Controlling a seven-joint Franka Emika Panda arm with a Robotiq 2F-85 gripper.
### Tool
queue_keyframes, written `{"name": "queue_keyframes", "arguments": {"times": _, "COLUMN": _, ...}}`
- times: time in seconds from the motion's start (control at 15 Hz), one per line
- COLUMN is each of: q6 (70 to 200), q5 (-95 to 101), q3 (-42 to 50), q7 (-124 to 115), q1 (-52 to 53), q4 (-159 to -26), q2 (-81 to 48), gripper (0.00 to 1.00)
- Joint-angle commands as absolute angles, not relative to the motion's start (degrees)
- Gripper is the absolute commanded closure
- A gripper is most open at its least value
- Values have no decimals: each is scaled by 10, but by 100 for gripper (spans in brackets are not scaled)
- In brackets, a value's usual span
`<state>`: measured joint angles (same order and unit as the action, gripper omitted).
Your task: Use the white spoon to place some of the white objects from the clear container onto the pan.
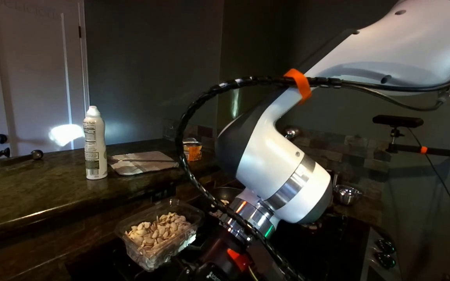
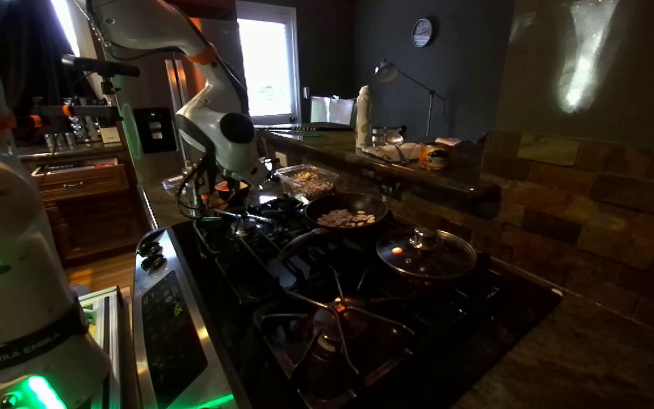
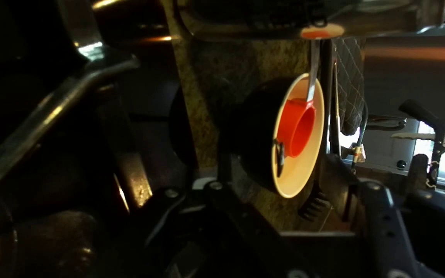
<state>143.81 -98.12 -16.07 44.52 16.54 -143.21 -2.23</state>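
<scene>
The clear container [image 1: 152,260] holds many white objects [image 1: 158,231] and stands on the stove beside the arm; it also shows in an exterior view [image 2: 288,180] behind the pan. The dark pan [image 2: 364,203] stands on a burner with several white pieces [image 2: 345,218] in it. The arm mostly hides the pan [image 1: 227,193] in an exterior view. In the wrist view my gripper [image 3: 282,172] is open, its fingers wide apart, with nothing seen held between them. A bowl shows beyond the fingers. In an exterior view the gripper is cut off at the bottom. I cannot make out the white spoon.
The dark bowl [image 3: 309,173] with cream inside holds a red measuring cup [image 3: 294,127]. A metal canister [image 3: 303,17] stands beside it. A glass lid [image 2: 426,258] lies on another burner. A white bottle [image 1: 95,146], a cloth [image 1: 143,166] with a utensil, and an orange can [image 1: 192,150] are on the ledge.
</scene>
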Motion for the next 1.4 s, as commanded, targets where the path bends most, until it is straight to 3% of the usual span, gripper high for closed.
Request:
{"name": "queue_keyframes", "arguments": {"times": 0.0, "q6": 1443, "q5": -978, "q3": -165, "q7": 418, "q1": 170, "q4": -1475, "q2": 29, "gripper": 36}}
{"name": "queue_keyframes", "arguments": {"times": 0.33, "q6": 1449, "q5": -991, "q3": -177, "q7": 409, "q1": 174, "q4": -1493, "q2": 65, "gripper": 52}}
{"name": "queue_keyframes", "arguments": {"times": 0.4, "q6": 1450, "q5": -987, "q3": -180, "q7": 403, "q1": 175, "q4": -1494, "q2": 67, "gripper": 60}}
{"name": "queue_keyframes", "arguments": {"times": 0.73, "q6": 1451, "q5": -980, "q3": -199, "q7": 382, "q1": 184, "q4": -1488, "q2": 60, "gripper": 57}}
{"name": "queue_keyframes", "arguments": {"times": 0.93, "q6": 1458, "q5": -979, "q3": -206, "q7": 375, "q1": 186, "q4": -1486, "q2": 56, "gripper": 49}}
{"name": "queue_keyframes", "arguments": {"times": 1.33, "q6": 1470, "q5": -993, "q3": -204, "q7": 393, "q1": 183, "q4": -1473, "q2": 33, "gripper": 48}}
